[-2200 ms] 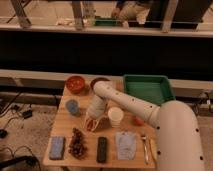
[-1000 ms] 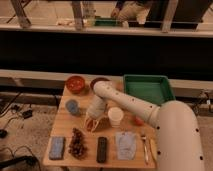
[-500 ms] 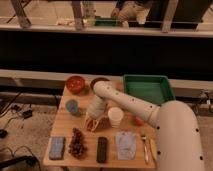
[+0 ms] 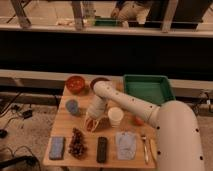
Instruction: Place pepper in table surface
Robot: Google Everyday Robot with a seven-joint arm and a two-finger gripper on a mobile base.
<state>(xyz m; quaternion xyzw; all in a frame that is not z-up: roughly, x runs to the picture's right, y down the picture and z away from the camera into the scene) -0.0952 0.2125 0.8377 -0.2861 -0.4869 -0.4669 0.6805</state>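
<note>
1. The gripper (image 4: 92, 121) was seen pointed at a slant down at the table surface (image 4: 62, 127), just left of the white cup (image 4: 115, 116).
2. The pepper (image 4: 90, 125) was spotted as a small red-orange blob right at the gripper's tip. It was also just left of the white cup, low down at tabletop level.
3. Whether the gripper was clamped on the pepper or free of it honestly couldn't be told. Whether the pepper was resting on the wood couldn't be told either.
4. A red-orange bowl (image 4: 76, 84) was found behind the white cup and off to its left. A dark bowl (image 4: 99, 81) was parked beside it, partly covered by the arm.
5. A green tray (image 4: 146, 89) was seen behind the white cup and to its right.
6. A blue-grey round thing (image 4: 72, 106) was noted left of the white cup, beyond the gripper.
7. In front of the white cup, a row was laid out along the near edge: a blue sponge (image 4: 57, 148), a dark bumpy cluster (image 4: 77, 142), a black bar (image 4: 102, 149), a pale blue cloth (image 4: 125, 145) and a utensil (image 4: 145, 147).
8. An orange fruit (image 4: 137, 120) was glimpsed just right of the white cup, half hidden by the arm.
</note>
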